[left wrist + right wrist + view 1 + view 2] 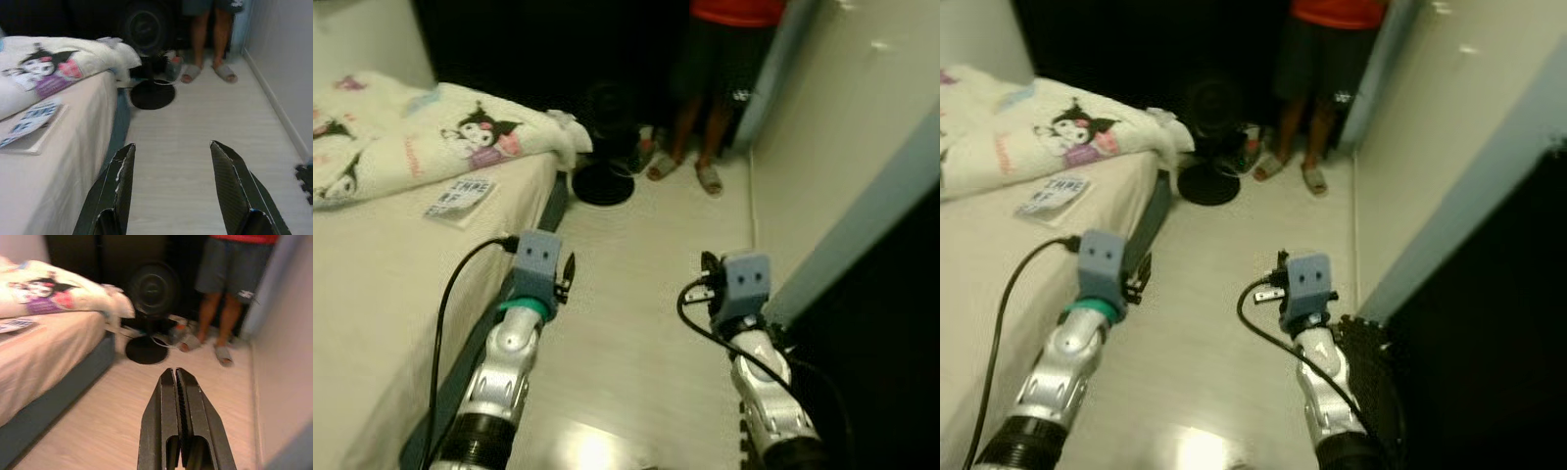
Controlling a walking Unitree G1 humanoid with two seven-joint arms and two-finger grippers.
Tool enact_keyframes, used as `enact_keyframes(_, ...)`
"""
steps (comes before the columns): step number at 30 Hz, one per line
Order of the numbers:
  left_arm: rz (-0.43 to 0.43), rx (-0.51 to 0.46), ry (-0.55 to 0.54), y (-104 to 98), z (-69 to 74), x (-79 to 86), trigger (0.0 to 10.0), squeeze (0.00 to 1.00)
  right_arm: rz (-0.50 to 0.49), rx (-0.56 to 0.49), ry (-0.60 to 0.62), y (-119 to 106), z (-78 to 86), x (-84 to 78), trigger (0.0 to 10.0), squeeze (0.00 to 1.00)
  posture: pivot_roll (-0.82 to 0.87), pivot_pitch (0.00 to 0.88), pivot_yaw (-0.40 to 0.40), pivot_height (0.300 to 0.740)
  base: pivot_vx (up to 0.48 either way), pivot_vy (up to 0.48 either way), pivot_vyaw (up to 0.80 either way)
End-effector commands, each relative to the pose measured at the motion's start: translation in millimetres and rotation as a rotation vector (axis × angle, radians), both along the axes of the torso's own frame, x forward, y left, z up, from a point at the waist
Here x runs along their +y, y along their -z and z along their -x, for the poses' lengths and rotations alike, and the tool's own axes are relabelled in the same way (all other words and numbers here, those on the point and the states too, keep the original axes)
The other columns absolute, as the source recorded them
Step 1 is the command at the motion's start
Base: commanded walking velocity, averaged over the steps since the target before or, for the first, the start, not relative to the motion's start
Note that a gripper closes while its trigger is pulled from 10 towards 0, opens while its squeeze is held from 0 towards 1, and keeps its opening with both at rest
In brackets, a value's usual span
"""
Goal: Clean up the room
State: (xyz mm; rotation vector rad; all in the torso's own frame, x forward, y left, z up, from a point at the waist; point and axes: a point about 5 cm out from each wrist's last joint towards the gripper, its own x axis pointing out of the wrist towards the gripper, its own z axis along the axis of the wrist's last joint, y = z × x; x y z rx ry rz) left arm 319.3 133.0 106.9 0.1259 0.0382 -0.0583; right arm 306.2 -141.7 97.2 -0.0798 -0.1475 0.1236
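Note:
A bed [382,294] with a beige sheet runs along my left. On it lies a white cartoon-print blanket [421,137] and a flat booklet [460,199]. My left gripper [171,149] is held over the floor beside the bed edge, open with nothing between its fingers. My right gripper [175,374] points down the aisle with its fingers pressed together, holding nothing. Both arms [514,333] reach forward at about the same height.
A black floor fan [604,147] stands at the foot of the bed, with small items and a cable beside its base. A person [720,59] in a red top, dark shorts and slippers stands beyond it. A pale wall [842,127] bounds the right. Black foam mat [1371,362] at right.

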Motion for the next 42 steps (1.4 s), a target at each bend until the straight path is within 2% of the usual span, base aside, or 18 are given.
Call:
enact_keyframes(1, 0.006, 0.021, 0.011, 4.7, 1.7, -3.9, 10.0, 0.00, -0.007, 0.003, 0.026, 0.7, -0.2, -6.6, 10.0, 0.00, -0.09, 0.014, 0.031, 0.735, 0.000, 0.000, -0.80)
enact_keyframes(13, -0.012, 0.013, 0.004, 3.1, 0.7, 0.7, 10.0, 0.00, -0.025, -0.001, 0.062, -0.2, -0.8, -10.6, 10.0, 0.00, -0.09, 0.017, 0.042, 0.735, 0.000, 0.000, -0.80)
enact_keyframes(15, -0.052, -0.004, 0.003, 1.2, 0.7, 4.2, 10.0, 0.00, -0.024, -0.013, 0.084, -1.7, -0.9, -12.4, 10.0, 0.00, -0.09, 0.018, 0.045, 0.735, 0.000, 0.000, -0.80)
enact_keyframes(19, -0.121, -0.064, -0.020, -7.3, 1.4, 16.5, 10.0, 0.00, -0.053, -0.062, 0.129, -12.5, -3.7, -17.4, 10.0, 0.00, -0.09, 0.023, 0.048, 0.735, 0.000, 0.000, 0.00)
enact_keyframes(26, -0.159, -0.115, -0.027, -19.1, 0.1, 25.4, 10.0, 0.00, -0.065, -0.100, 0.137, -21.4, -6.0, -19.0, 10.0, 0.00, -0.08, 0.024, 0.043, 0.735, 0.000, 0.000, 0.00)
enact_keyframes(32, -0.176, -0.146, -0.018, -23.2, 0.5, 20.6, 10.0, 0.00, -0.076, -0.119, 0.119, -24.8, -5.6, -14.6, 10.0, 0.00, -0.08, 0.025, 0.042, 0.735, 0.047, 0.000, 0.00)
enact_keyframes(42, -0.166, -0.154, -0.016, -24.1, -0.3, 15.9, 10.0, 0.00, -0.065, -0.111, 0.090, -21.4, -2.5, -9.6, 10.0, 0.00, -0.08, 0.027, 0.039, 0.735, 0.462, 0.000, 0.00)
